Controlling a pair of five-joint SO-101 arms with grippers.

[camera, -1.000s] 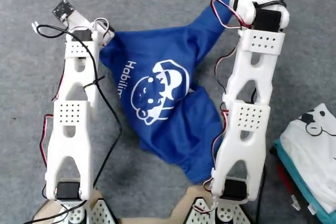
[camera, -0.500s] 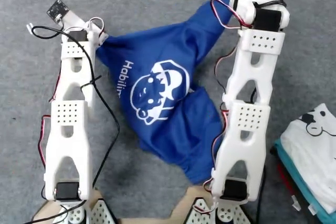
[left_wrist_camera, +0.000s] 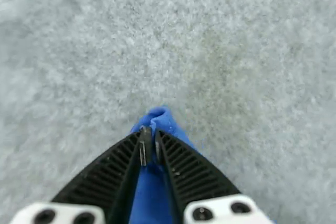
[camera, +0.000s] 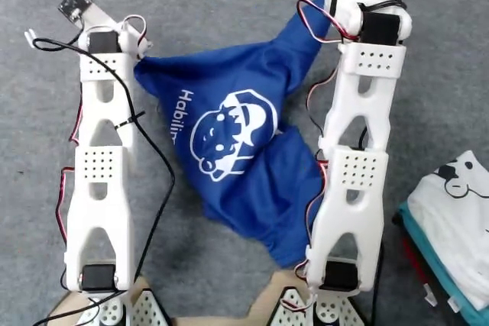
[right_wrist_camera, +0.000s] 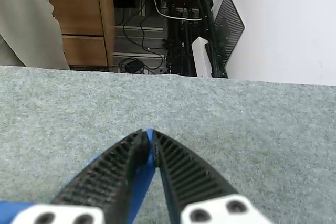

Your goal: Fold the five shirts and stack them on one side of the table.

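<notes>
High view, left side: left arm [camera: 99, 181] stretched from the lower edge toward the upper left of the frame, over the grey table [camera: 229, 5]. Left gripper [left_wrist_camera: 149, 145] clenched on a bunched corner of the blue shirt [camera: 237, 150], black ribbed fingers [left_wrist_camera: 115, 174] pressed together, cloth poking out past the tips.

Centre of frame: shirt spread loosely between the two arms, white cartoon print facing up, upper edge drawn between the two grippers, lower part crumpled and reaching toward the lower centre.

Right of centre: right arm [camera: 355, 150] extended up the frame, partly overlying the shirt's right edge. Right gripper [right_wrist_camera: 149, 137] clamped on another blue fold near the table's far edge, with a wooden cabinet [right_wrist_camera: 84, 19] and cables [right_wrist_camera: 134, 66] in the room beyond.

Lower right corner: folded white shirt [camera: 458, 211] with black print, lying atop a teal garment [camera: 428, 261], well apart from the blue shirt.
</notes>
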